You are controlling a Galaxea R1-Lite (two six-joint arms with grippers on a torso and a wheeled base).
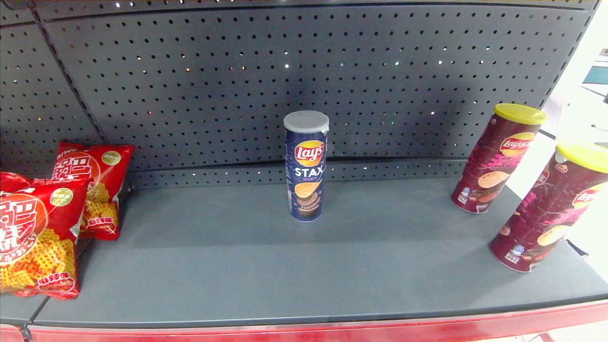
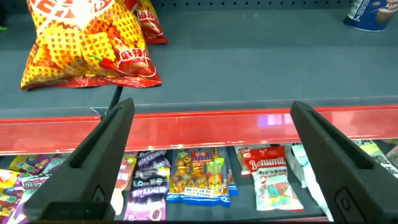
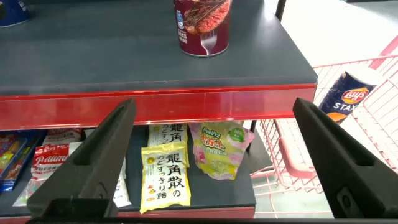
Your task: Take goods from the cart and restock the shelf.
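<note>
On the grey shelf, one blue can upright near the middle, close to the pegboard back. Toward the right end, a rear maroon can and a front maroon can, both yellow-lidded, both standing, set apart from each other. At the left end, a rear snack bag and a front snack bag, red, propped one behind the other and overlapping. Left tool released, fingers spread wide with nothing between them, held just in front of the shelf's red front edge near the snack bags' end. Right tool likewise released and empty, facing the same red edge at the maroon cans' end. Beneath, a lower shelf stocked with bright packets lying in a row. Just beyond the shelf's right end, a pink wire cart with a second blue can lying slanted inside it.
</note>
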